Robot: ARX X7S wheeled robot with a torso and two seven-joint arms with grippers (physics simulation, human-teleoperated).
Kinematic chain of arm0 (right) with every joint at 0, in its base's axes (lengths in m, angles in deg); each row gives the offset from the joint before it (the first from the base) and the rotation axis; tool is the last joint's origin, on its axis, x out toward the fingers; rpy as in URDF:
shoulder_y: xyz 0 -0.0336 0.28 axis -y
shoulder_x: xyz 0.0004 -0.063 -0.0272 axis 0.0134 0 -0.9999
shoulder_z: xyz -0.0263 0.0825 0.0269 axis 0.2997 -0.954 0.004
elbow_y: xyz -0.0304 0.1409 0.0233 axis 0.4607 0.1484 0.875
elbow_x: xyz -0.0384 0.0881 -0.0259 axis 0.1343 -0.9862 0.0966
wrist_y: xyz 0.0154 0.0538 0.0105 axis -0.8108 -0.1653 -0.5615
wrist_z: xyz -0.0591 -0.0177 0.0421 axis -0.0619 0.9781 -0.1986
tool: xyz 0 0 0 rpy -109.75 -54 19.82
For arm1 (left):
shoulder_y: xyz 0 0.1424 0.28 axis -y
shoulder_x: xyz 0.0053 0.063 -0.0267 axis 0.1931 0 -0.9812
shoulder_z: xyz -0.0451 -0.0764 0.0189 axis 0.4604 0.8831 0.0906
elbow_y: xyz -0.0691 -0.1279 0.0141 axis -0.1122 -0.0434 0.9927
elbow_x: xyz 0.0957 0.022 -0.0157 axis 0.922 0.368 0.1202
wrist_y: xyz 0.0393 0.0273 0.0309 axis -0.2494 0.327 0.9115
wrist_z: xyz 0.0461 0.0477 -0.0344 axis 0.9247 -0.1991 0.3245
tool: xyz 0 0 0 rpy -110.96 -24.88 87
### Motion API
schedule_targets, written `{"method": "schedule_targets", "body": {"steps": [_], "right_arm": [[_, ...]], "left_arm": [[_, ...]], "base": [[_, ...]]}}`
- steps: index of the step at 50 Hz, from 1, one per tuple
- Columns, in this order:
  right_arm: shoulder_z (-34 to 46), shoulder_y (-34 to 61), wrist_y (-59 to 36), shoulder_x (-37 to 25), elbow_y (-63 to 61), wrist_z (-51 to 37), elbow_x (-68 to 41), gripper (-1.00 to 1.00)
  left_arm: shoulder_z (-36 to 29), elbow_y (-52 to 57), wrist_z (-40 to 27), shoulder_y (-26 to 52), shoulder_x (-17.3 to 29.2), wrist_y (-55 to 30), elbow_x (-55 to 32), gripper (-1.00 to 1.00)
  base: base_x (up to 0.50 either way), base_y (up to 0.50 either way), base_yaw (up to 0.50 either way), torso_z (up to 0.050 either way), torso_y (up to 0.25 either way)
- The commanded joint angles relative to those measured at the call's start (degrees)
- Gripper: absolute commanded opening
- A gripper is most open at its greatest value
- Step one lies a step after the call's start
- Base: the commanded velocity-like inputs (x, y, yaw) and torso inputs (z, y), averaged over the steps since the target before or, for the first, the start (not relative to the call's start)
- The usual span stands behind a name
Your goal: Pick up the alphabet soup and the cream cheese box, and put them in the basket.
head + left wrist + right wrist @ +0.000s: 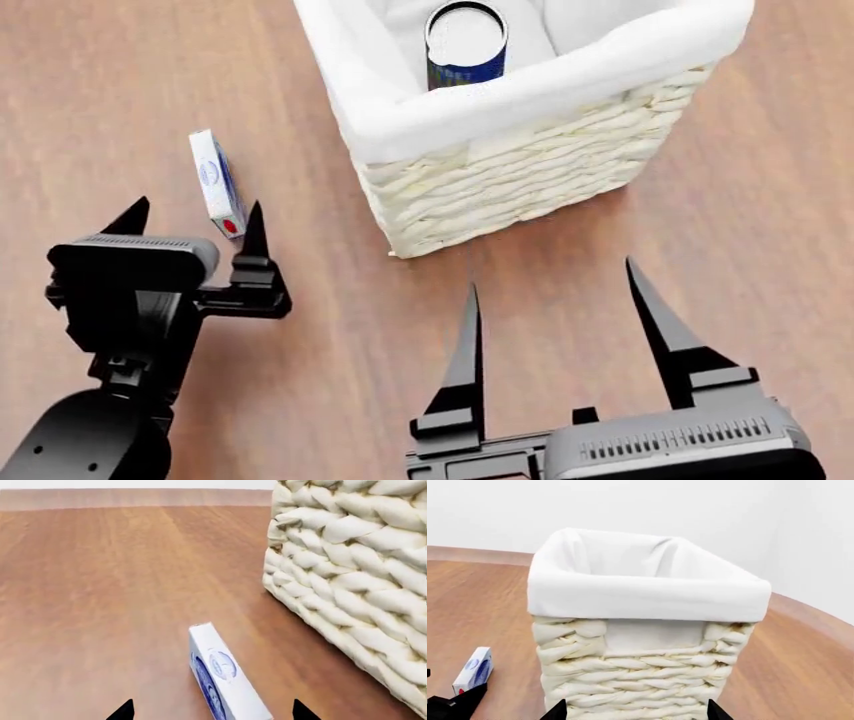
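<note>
The cream cheese box [216, 183] stands on edge on the wooden floor, left of the basket [521, 180]. My left gripper [194, 222] is open, and the near end of the box [223, 680] lies between its fingertips without touching them. The alphabet soup [466, 45] stands upright inside the basket, silver top showing. My right gripper [550, 300] is open and empty, just in front of the basket's woven wall [634, 690]. The box [474, 670] also shows in the right wrist view, left of the basket.
Wooden floor [107, 90] spreads around the basket. A white wall [760, 520] rises behind the basket. The basket's woven side [347, 580] stands close beside the box.
</note>
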Motion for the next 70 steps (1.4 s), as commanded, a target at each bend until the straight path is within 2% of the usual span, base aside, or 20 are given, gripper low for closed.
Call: {"method": "schedule_targets", "body": {"steps": [1,3,4,20,27,33,40,51,57,63,70], "right_arm": [[0.14,-0.4,0.06,-0.11,-0.32,-0.16,0.0,1.0],[0.22,-0.49,0.17,-0.08,-0.19,-0.17,0.11,1.0],[0.26,-0.5,0.21,-0.11,-0.19,-0.16,0.18,1.0],[0.56,-0.54,0.57,0.13,0.59,0.09,0.02,1.0],[0.5,-0.82,0.47,-0.09,0.1,-0.16,0.04,1.0],[0.77,-0.93,0.37,-0.14,-0.36,-0.18,0.14,1.0],[1.03,-0.83,0.05,-0.13,-0.59,-0.33,0.37,1.0],[1.07,-0.84,-0.02,-0.17,-0.6,-0.3,0.12,1.0],[0.94,-1.08,-0.18,-0.56,-1.11,-0.43,0.07,1.0],[1.03,-1.1,-0.15,-0.55,-0.92,-0.46,0.14,1.0],[1.54,-0.97,-0.39,-0.38,-1.16,-0.25,0.1,1.0]], "left_arm": [[-0.5,-2.65,-0.1,0.04,-0.15,1.26,0.6,1.0],[-0.36,-2.29,-0.18,-0.09,-0.03,1.56,0.44,1.0],[-0.27,-2.06,-0.26,-0.14,0.05,1.5,0.3,-1.0],[-0.74,-0.01,-0.24,-0.14,0.84,0.21,-0.38,-1.0],[-0.93,12.28,-3.26,1.05,4.55,-5.48,0.32,-1.0],[0.78,19.63,-4.81,6.33,7.35,-10.73,-0.63,-1.0],[0.23,27.12,-2.92,14.89,9.85,-17.37,-1.76,-1.0],[2.28,29.46,-0.08,28.45,11.32,-23.85,-5.41,-1.0],[2.74,26.39,2.09,36.91,10.58,-25.74,-6.36,-1.0],[-0.89,17.35,8.25,45.04,8.14,-29.13,-6.68,-1.0],[-2.06,9.82,17.07,49.19,4.89,-31.91,-11.58,-1.0]], "base": [[0.0,0.0,0.0,0.0,0.0],[0.0,0.0,0.0,0.0,0.0],[0.0,0.0,0.0,0.0,0.0],[0.0,0.0,0.0,0.0,0.0],[0.0,0.0,0.0,0.0,0.0],[0.0,0.0,0.0,0.0,0.0],[0.0,0.0,0.0,0.0,0.001],[0.0,0.0,0.0,0.0,0.0],[0.0,0.0,0.0,0.0,0.002],[0.0,0.0,0.0,0.0,0.0],[0.0,0.0,0.0,0.0,0.001]]}}
